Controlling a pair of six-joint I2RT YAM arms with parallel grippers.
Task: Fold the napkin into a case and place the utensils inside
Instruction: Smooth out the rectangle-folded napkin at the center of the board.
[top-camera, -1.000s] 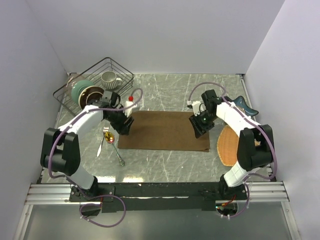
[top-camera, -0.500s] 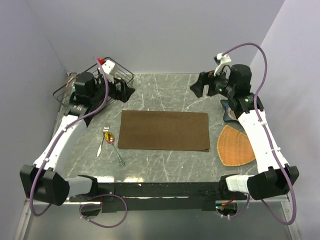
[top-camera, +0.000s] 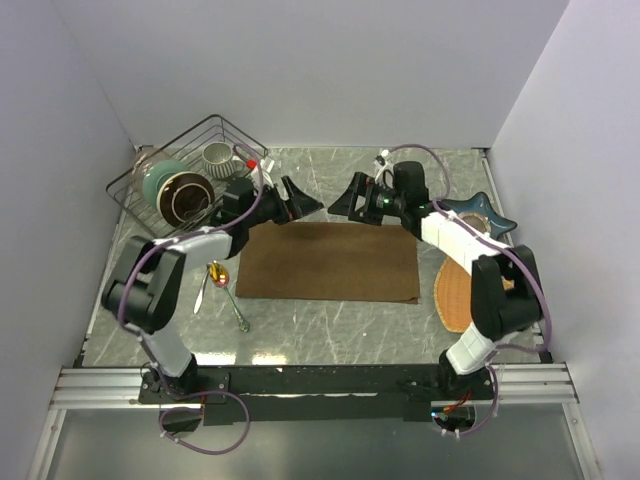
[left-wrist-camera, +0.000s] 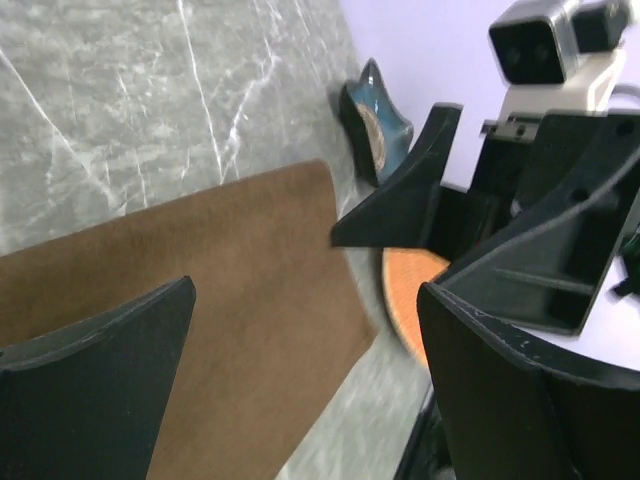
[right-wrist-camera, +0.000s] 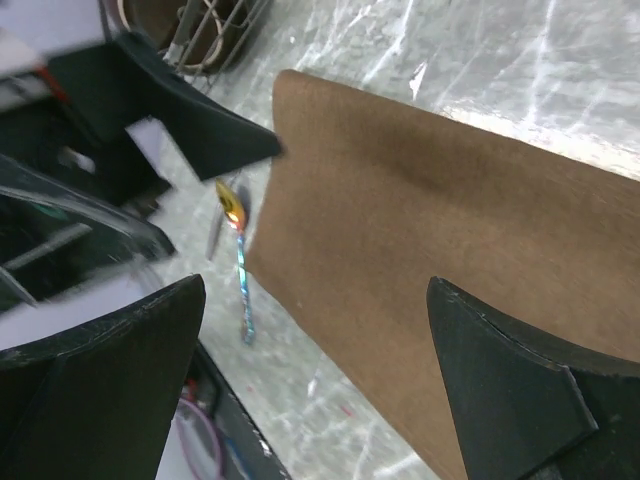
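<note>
Leaning inward over the napkin's (top-camera: 330, 262) far edge, both arms (top-camera: 205, 240) (top-camera: 450, 232) face each other, jaws wide open, empty.

Top view: bright, even, diffuse light from overhead, sharp except for the motion-blurred left arm. Only faint soft shadows on the counter (top-camera: 330, 325) beside the arms, mild sheen on the marble, walls slightly lavender.

Left wrist view: left claw (left-wrist-camera: 305, 290) near-black, underexposed, little detail. Woven mat (left-wrist-camera: 400, 300) and lower corner of the napkin (left-wrist-camera: 250, 300) smeared by motion blur.

Right wrist view: right claw (right-wrist-camera: 316, 288) equally dark. Left third heavily blurred, wire basket (right-wrist-camera: 215, 30) soft. Spoon (right-wrist-camera: 232, 208) bowl glints. Soft darker band across the napkin.
</note>
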